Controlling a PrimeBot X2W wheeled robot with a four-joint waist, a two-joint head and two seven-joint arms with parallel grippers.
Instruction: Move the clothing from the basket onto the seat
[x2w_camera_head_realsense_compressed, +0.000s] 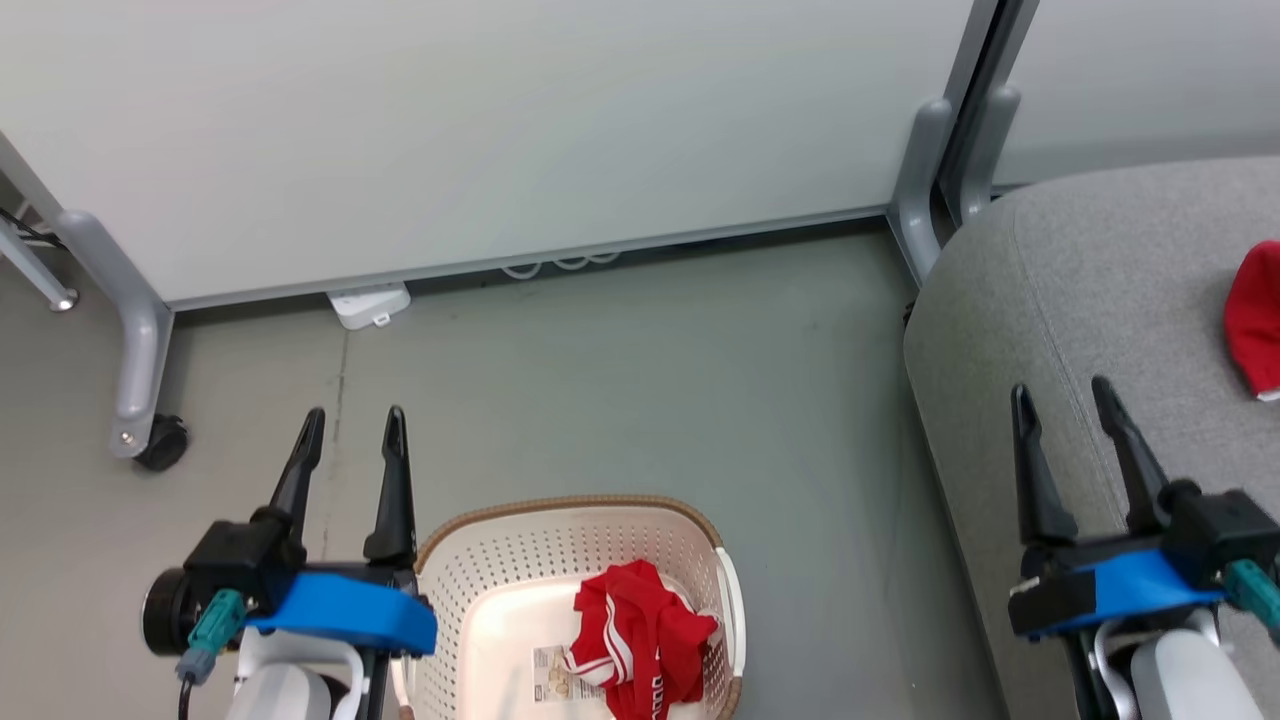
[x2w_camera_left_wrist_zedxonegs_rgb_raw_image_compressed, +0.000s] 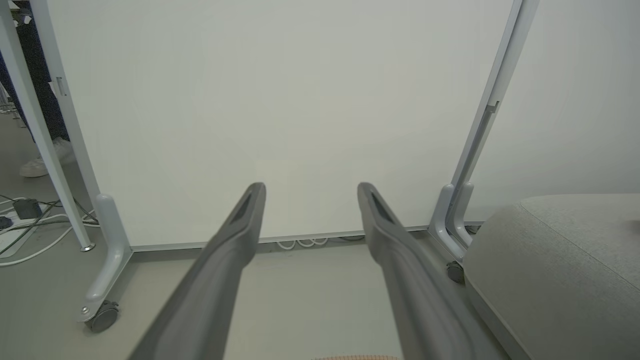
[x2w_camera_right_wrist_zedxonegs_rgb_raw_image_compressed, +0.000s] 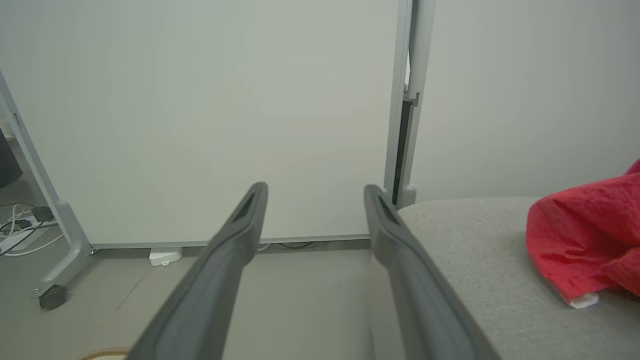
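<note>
Panels: a large white partition panel (x2w_camera_head_realsense_compressed: 480, 130) stood across the far side, with a second panel (x2w_camera_head_realsense_compressed: 1140, 80) to its right.
Frame: a grey metal leg (x2w_camera_head_realsense_compressed: 135, 340) curved down at the far left; grey posts (x2w_camera_head_realsense_compressed: 925, 180) rose where the two panels met.
Caster: a black wheel (x2w_camera_head_realsense_compressed: 162, 442) sat under that leg.
Floor: grey-green floor (x2w_camera_head_realsense_compressed: 650, 380).
Box: a small white box (x2w_camera_head_realsense_compressed: 368, 304) lay against the big panel's bottom edge.
Cables: white cable loops (x2w_camera_head_realsense_compressed: 560, 264) showed under the panel; loose cables (x2w_camera_left_wrist_zedxonegs_rgb_raw_image_compressed: 30, 235) lay far left.
Person: a white shoe (x2w_camera_left_wrist_zedxonegs_rgb_raw_image_compressed: 37, 165) and a dark trouser leg (x2w_camera_left_wrist_zedxonegs_rgb_raw_image_compressed: 47, 100) showed beyond the left edge.
</note>
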